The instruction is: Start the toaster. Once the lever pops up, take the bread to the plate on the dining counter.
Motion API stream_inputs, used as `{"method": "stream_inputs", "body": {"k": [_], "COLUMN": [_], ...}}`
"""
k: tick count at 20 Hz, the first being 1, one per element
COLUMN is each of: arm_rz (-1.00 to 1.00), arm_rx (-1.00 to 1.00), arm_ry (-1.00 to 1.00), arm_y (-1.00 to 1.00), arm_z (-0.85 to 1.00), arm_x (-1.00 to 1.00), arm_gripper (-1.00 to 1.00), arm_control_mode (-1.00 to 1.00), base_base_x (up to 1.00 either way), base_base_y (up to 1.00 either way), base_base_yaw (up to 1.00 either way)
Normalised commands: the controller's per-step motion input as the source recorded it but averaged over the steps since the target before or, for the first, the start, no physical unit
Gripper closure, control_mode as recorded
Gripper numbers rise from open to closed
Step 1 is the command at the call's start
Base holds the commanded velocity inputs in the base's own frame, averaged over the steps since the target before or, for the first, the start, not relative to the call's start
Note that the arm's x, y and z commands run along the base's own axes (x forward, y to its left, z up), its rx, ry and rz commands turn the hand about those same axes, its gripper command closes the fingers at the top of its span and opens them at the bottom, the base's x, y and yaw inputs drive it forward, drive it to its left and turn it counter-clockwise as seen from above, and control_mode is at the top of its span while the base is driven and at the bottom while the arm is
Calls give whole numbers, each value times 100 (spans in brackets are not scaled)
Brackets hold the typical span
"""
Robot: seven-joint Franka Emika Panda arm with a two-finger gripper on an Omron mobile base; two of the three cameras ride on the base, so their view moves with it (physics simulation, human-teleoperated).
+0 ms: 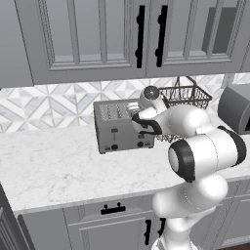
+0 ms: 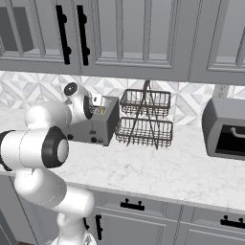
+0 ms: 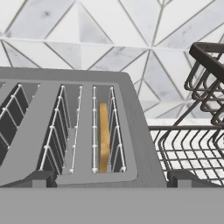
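Gripper (image 3: pixel 112 177) open above boxy grey toaster (image 3: pixel 65 127), thin golden bread (image 3: pixel 103 138) upright in its rightmost slot

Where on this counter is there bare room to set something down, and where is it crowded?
Bare marble runs left of and in front of the toaster out to the counter edge, and in front of the wire basket rack across to the grey box appliance. It is crowded along the backsplash: toaster and rack stand side by side, with the bread in the toaster's slot nearest the rack.
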Motion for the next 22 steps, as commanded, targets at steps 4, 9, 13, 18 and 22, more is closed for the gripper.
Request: {"method": "stream_inputs", "body": {"k": [4, 9, 13, 18, 22], "arm_rz": [0, 0, 0, 0, 0], "arm_rx": [0, 0, 0, 0, 0], "arm_ry": [0, 0, 0, 0, 0], "arm_y": [0, 0, 0, 0, 0], "arm_z": [0, 0, 0, 0, 0], "arm_x": [0, 0, 0, 0, 0], "arm_gripper": [-100, -100, -100, -100, -100], "arm_control_mode": [-100, -100, -100, -100, -100], "base_base_x": [0, 0, 0, 0, 0], "base_base_y": [0, 0, 0, 0, 0], "base_base_yaw": [0, 0, 0, 0, 0]}}
